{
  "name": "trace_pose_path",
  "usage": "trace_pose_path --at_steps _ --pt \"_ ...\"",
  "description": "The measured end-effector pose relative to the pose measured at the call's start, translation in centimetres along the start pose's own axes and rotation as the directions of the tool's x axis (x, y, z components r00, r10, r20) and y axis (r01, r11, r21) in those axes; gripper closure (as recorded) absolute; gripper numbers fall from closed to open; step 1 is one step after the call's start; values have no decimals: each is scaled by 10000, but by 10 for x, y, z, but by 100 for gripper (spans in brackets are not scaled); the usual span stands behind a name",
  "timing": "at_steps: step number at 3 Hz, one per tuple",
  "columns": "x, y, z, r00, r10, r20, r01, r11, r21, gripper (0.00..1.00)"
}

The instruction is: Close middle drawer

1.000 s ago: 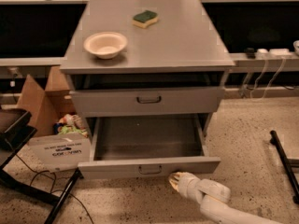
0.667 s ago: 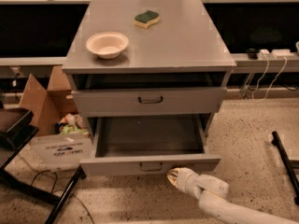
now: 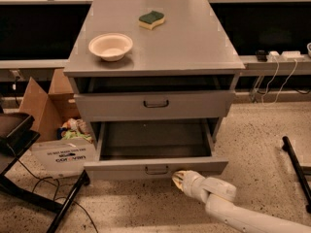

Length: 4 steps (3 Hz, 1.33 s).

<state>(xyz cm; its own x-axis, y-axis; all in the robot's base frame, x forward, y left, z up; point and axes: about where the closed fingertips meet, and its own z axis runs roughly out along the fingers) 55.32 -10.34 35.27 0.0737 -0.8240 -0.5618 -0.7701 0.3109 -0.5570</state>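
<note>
Camera view: one grey cabinet (image 3: 194, 52) stands on the speckled floor, and it shows two drawers. The middle drawer (image 3: 121, 169) is the lower one. It is pulled well out, so its long grey tray lies open to view and its low front panel faces the floor in front. The taller-fronted drawer (image 3: 194, 105) above it is pushed in. Each drawer has one dark loop handle, two in all. On the cabinet top sit one cream bowl (image 3: 111, 46) towards the left and one green-and-yellow sponge (image 3: 151, 19) further back, well apart from each other. One cardboard box (image 3: 51, 130) stands left of the cabinet.

There is one gripper (image 3: 178, 176), at the end of the white arm that comes in from the lower right. It sits at the lower edge of the middle drawer's front panel, just right of the handle. It is shut; I cannot tell whether it touches the panel, or whether it holds anything.

Since the earlier frame the gripper has moved up and left, closer to the panel. The drawer looks a little further in than it was, and the bowl and sponge have not moved.
</note>
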Motion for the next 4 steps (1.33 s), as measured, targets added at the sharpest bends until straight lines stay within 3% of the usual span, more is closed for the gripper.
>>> trace_pose_path --at_steps 3,4 --pt "-37 -38 6 9967 -719 367 707 9969 340 100" --pt "-37 -38 6 9967 -719 367 707 9969 339 81"
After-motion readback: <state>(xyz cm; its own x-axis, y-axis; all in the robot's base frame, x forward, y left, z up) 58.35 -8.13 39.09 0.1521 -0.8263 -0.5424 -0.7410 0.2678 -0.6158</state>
